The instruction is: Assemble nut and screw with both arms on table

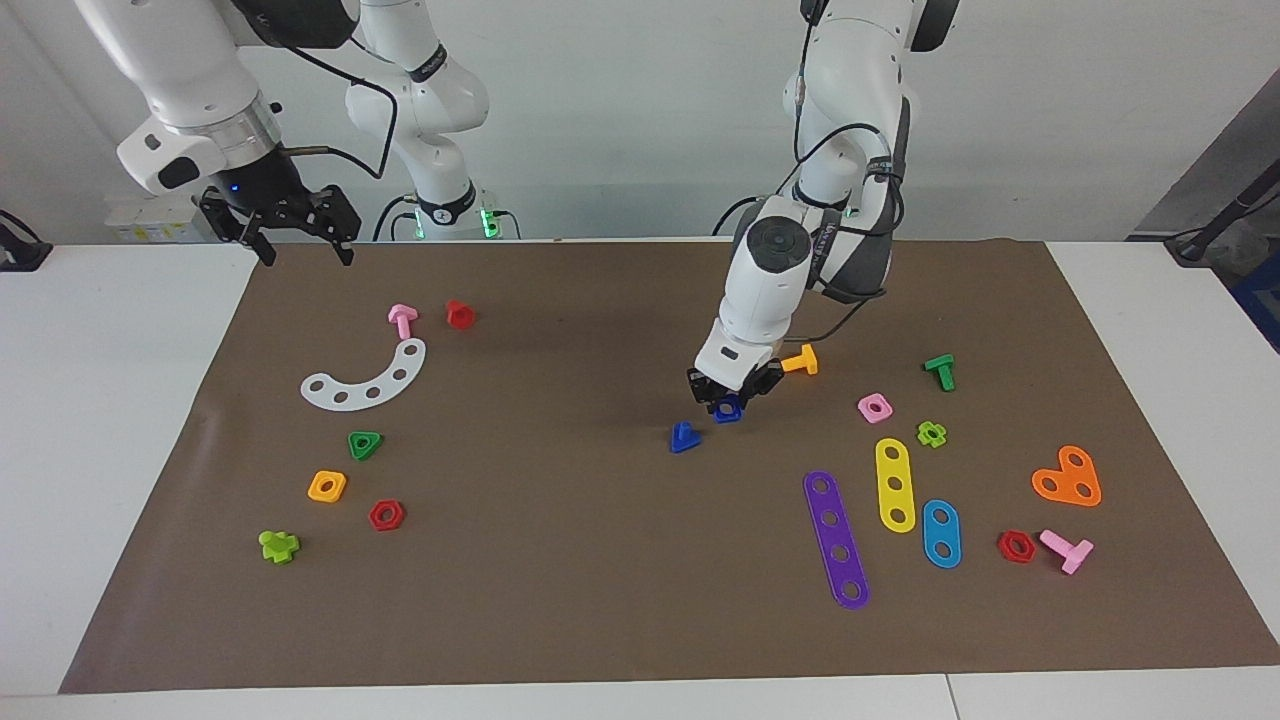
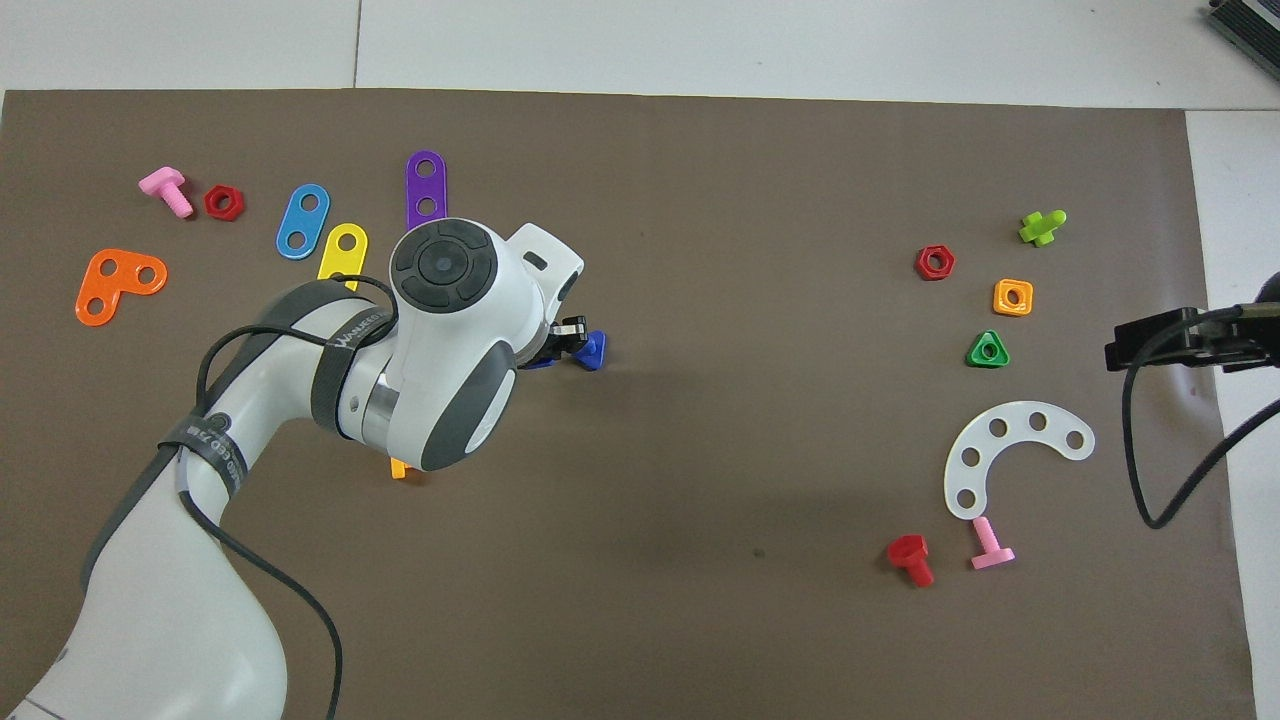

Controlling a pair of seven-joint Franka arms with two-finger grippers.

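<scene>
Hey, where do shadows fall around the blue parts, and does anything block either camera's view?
Facing view: a soft shadow lies on the brown mat under the left gripper holding the small blue square nut, beside the blue triangular-headed screw. Overhead view: the left arm hides most of the nut.

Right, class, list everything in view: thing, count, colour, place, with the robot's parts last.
nut: one, blue, in the left pincer, low over the mat
screw: one, blue, mid-mat, beside the nut
other screws: six; orange, green, pink at the left arm's end; pink, red, lime at the right arm's end
other nuts: six; pink, lime, red at the left arm's end; green, orange, red at the right arm's end
strips: three; purple, yellow, blue; left arm's end
heart plate: one, orange, left arm's end
arc plate: one, white, right arm's end
mat: one, brown, on the white table
left pincer: one, black, shut on the nut
right pincer: one, black, open, waits over the mat's edge
</scene>
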